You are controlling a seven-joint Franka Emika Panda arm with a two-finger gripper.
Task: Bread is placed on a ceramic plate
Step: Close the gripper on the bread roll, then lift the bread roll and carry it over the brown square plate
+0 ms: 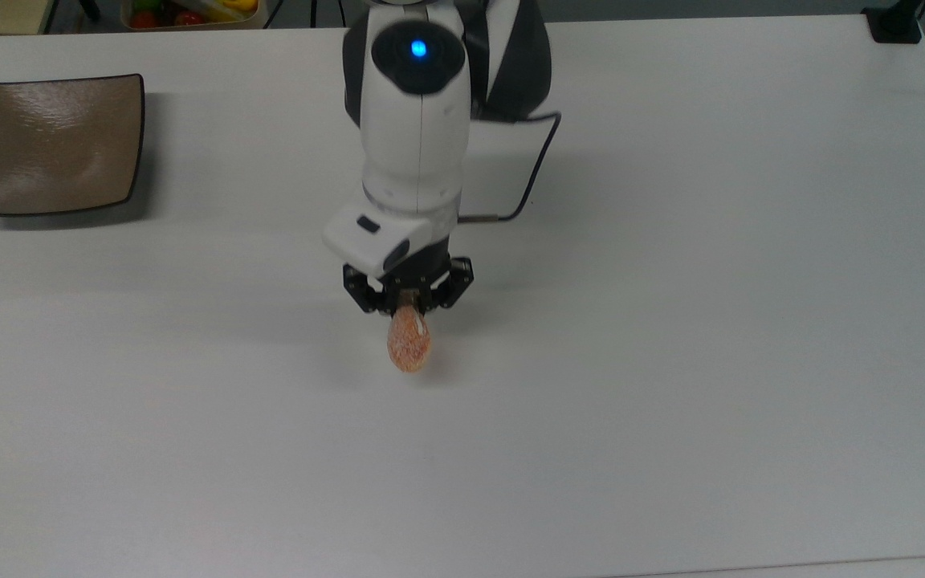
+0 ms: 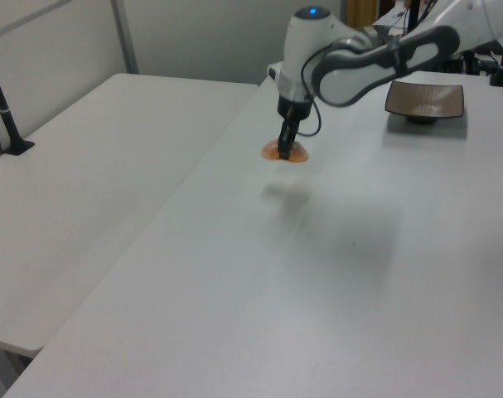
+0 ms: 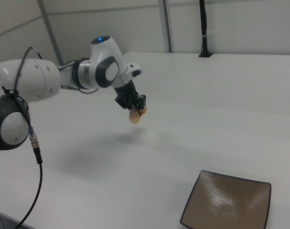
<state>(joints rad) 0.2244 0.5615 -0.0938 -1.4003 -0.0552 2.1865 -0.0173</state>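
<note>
One bread (image 1: 409, 347) and one ceramic plate (image 1: 53, 144) were counted on the scene, together with one robot arm (image 1: 418, 120) and its single gripper (image 1: 407, 303). The bread was seen as a small oval bun, orange-brown, with a speckled, sugary-looking crust; a short piece of a white stripe could be made out near the gripper in the top view. It was pinched across its middle between the gripper's black fingers (image 1: 366, 295), which were drawn in against it, and it was held clear of the table (image 1: 711, 321): a soft shadow lay on the table below it in the left view, apart from the bun (image 2: 285, 152), and in the right view it (image 3: 134, 116) hung below the gripper (image 3: 134, 103) with a faint shadow beneath. The plate was square with rounded corners, glossy taupe-brown, thinly dark-rimmed and slightly dished. It lay bare at the top view's far left, well apart from the bread, and at the right view's lower right (image 3: 228, 202). The table was matt white and smooth. The arm was made of white shells with dark joints, and a blue light (image 1: 418, 49) glowed on its wrist. A thin black cable (image 1: 539, 168) looped beside it. No brand, label or writing could be read on any of the things.
</note>
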